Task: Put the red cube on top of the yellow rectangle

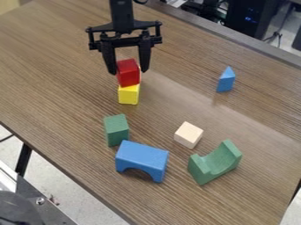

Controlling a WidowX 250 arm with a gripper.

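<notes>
Pale floor [56,184] lies left of the wood-grained table [53,66]. The arm [122,13], cut off by the top edge, hangs down, its gripper [129,72] open astride the red cube [127,75], which sits on the yellow block [128,95], hiding most of that block's top. Dark equipment [250,17] stands beyond, upper right, partly cropped.
</notes>
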